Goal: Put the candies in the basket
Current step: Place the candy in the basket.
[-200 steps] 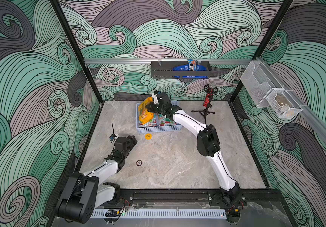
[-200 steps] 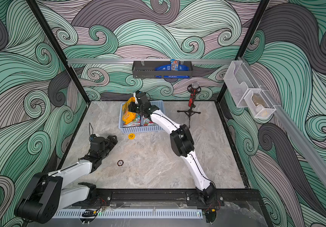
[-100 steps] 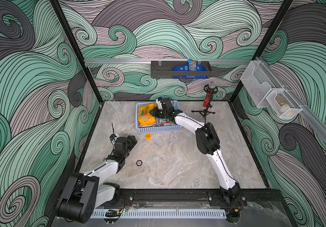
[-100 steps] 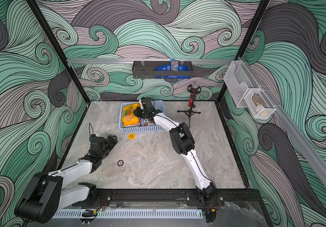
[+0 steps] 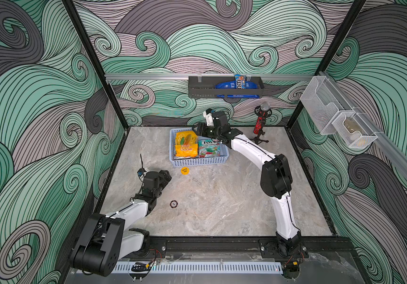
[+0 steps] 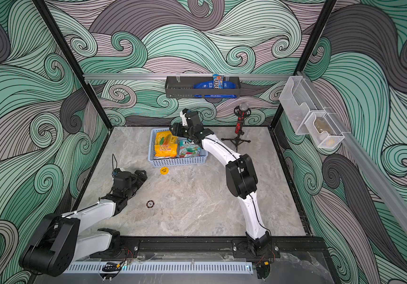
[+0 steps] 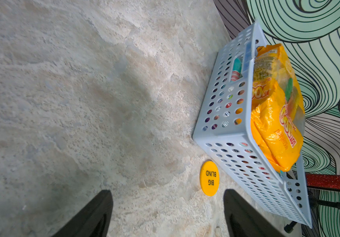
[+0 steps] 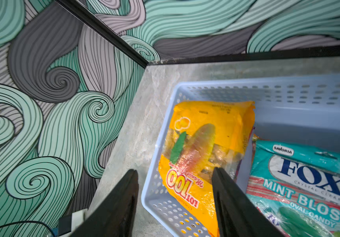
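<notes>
Where print can be read, the yellow bag (image 8: pixel 202 156) says "LOT 100" and the teal bag (image 8: pixel 308 184) beside it says "SAVORIA FOX'S MINT BLOSSOM OVAL CANDY". Both lie inside the light blue basket (image 8: pixel 160 197). Just beside the basket on the table, a yellow disc (image 7: pixel 209 178) reads "BIG BLIND". The right gripper (image 8: pixel 174 171) hovers over the yellow bag, jaws parted, gripping nothing. The left gripper (image 7: pixel 167 191) sits near the disc, jaws apart and empty.

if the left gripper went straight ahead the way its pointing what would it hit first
Probably the yellow BIG BLIND disc, flat on the table ahead of the open left gripper. If it passes above the disc, the wall of the blue basket is next; height is unclear.
</notes>
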Robot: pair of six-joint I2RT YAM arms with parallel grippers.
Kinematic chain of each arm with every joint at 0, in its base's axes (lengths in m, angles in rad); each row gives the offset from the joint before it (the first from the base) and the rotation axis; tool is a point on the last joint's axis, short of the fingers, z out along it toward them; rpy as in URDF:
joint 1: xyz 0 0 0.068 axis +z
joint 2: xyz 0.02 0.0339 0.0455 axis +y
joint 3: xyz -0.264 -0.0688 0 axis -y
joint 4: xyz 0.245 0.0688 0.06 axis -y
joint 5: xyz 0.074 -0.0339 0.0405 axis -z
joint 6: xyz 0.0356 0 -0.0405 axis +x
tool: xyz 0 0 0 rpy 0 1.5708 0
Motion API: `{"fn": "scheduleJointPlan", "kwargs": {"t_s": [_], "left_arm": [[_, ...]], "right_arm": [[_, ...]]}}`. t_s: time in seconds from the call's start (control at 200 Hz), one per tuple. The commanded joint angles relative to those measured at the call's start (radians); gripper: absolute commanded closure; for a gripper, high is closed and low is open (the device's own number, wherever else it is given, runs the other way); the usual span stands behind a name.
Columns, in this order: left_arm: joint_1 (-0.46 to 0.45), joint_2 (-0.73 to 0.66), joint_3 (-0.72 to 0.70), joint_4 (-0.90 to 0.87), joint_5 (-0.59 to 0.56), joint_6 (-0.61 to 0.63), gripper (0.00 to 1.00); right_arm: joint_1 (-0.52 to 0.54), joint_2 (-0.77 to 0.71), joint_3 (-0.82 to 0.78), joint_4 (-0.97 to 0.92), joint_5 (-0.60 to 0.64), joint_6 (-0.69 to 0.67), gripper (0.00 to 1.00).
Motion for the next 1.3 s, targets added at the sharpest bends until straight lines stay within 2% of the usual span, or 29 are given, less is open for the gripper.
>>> {"fn": "scheduleJointPlan", "kwargs": {"t_s": [0.0,0.1,0.215,0.41,0.7,0.831,0.926,1.011,1.071,1.166,1.291], "left_arm": [[0.009,0.01,0.022,0.0,0.014,0.02,0.13],[0.009,0.013,0.023,0.002,0.015,0.023,0.13],[0.009,0.018,0.024,0.002,0.014,0.026,0.13],[0.009,0.03,0.026,0.006,0.013,0.026,0.13],[0.009,0.056,0.045,-0.003,0.035,0.029,0.13],[0.01,0.054,0.045,-0.006,0.032,0.033,0.13],[0.01,0.05,0.045,-0.006,0.032,0.034,0.13],[0.01,0.051,0.045,-0.005,0.034,0.034,0.13],[0.01,0.053,0.045,-0.005,0.038,0.034,0.13],[0.01,0.056,0.045,-0.003,0.044,0.034,0.13],[0.01,0.055,0.047,-0.005,0.044,0.035,0.13]], "right_arm": [[0.016,0.052,0.045,-0.02,-0.005,-0.028,0.41],[0.022,0.151,0.13,-0.02,0.0,-0.053,0.4],[0.01,0.249,0.181,-0.019,-0.006,-0.018,0.41],[0.03,0.336,0.23,-0.019,-0.042,-0.036,0.42],[0.07,0.308,0.248,-0.018,-0.06,-0.053,0.42],[0.068,0.222,0.196,-0.017,-0.014,-0.074,0.41],[0.049,0.135,0.103,-0.016,0.072,-0.078,0.34],[0.017,0.087,0.021,-0.015,0.119,-0.051,0.2],[-0.009,0.086,-0.016,-0.016,0.1,-0.025,0.09],[-0.031,0.111,-0.044,-0.015,0.044,-0.001,0.04],[-0.016,0.145,-0.047,-0.015,0.024,-0.005,0.03]]}}
